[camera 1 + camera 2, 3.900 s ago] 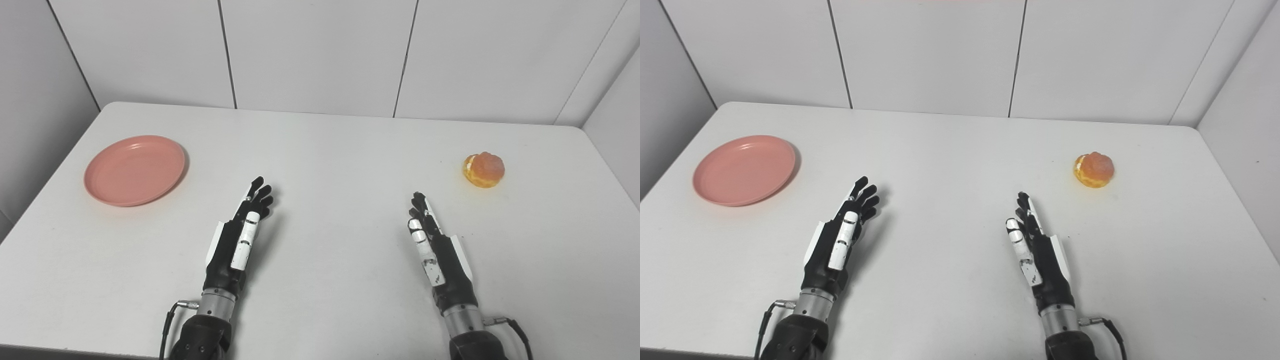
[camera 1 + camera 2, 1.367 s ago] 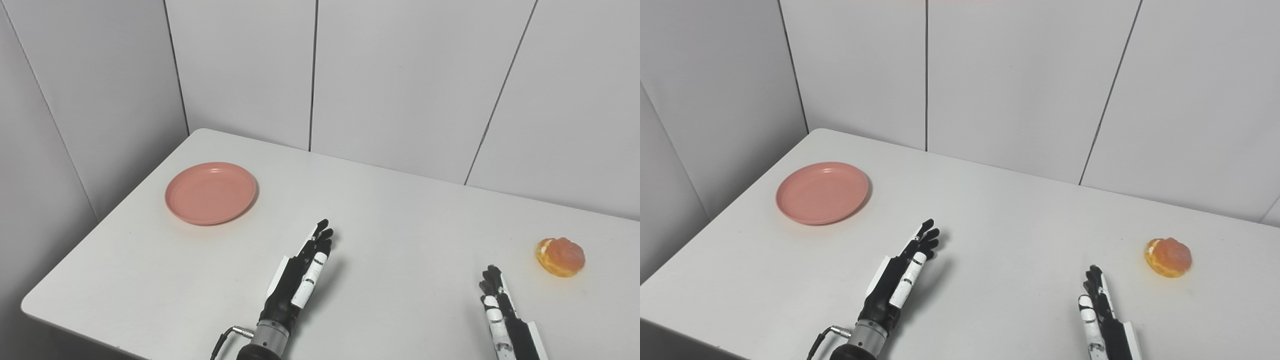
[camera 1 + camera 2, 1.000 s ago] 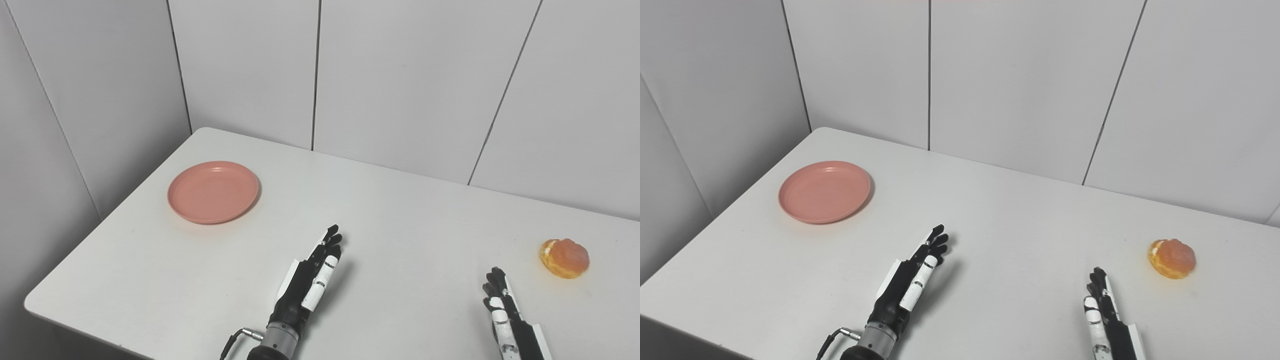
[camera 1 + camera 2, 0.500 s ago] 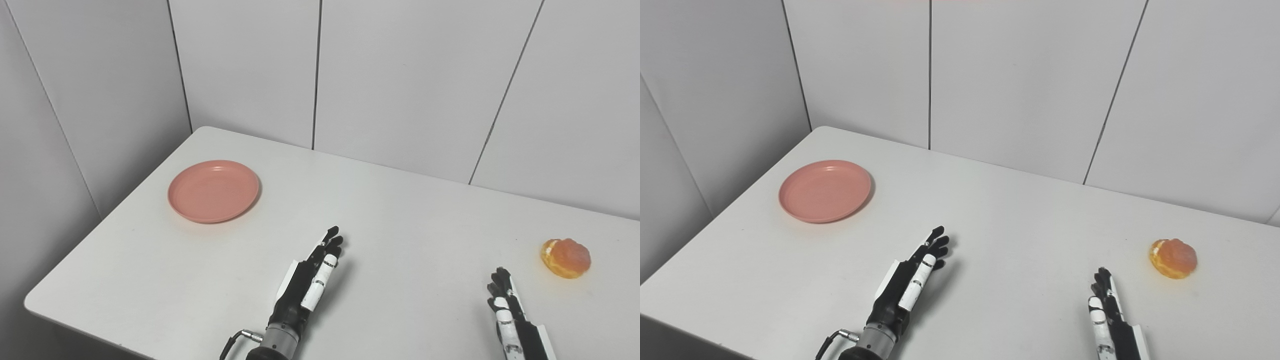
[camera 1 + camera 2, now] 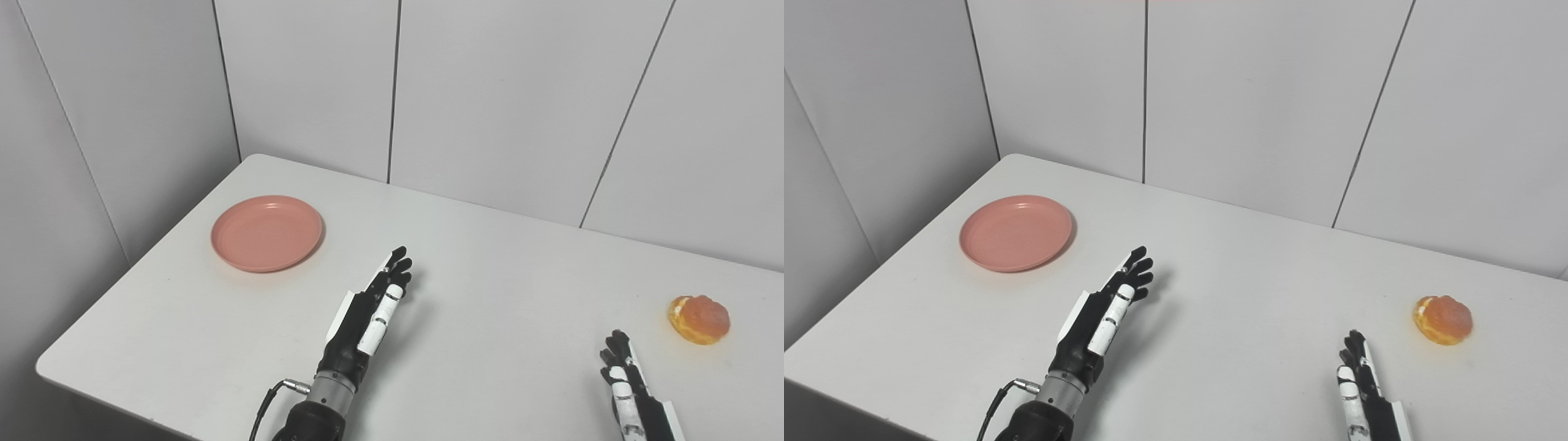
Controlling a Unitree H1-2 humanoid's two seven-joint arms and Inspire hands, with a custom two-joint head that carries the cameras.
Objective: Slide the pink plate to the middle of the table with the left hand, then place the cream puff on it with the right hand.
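Note:
The pink plate (image 5: 267, 232) lies empty on the white table (image 5: 490, 294), near its far left corner. The cream puff (image 5: 699, 319), orange and round, sits near the right edge. My left hand (image 5: 370, 312) is open, fingers stretched toward the back wall, a short way to the plate's lower right and apart from it. My right hand (image 5: 631, 395) is open at the bottom right, partly cut off by the picture's edge, below and left of the cream puff. Both hands hold nothing.
White panelled walls (image 5: 490, 92) stand close behind the table and on its left side. The table's near left corner (image 5: 46, 367) shows at the lower left. A cable (image 5: 269, 404) runs from my left wrist.
The camera swung left and up since the earliest frames. In the last half second my left hand has moved forward toward the plate. The plate and cream puff have not moved.

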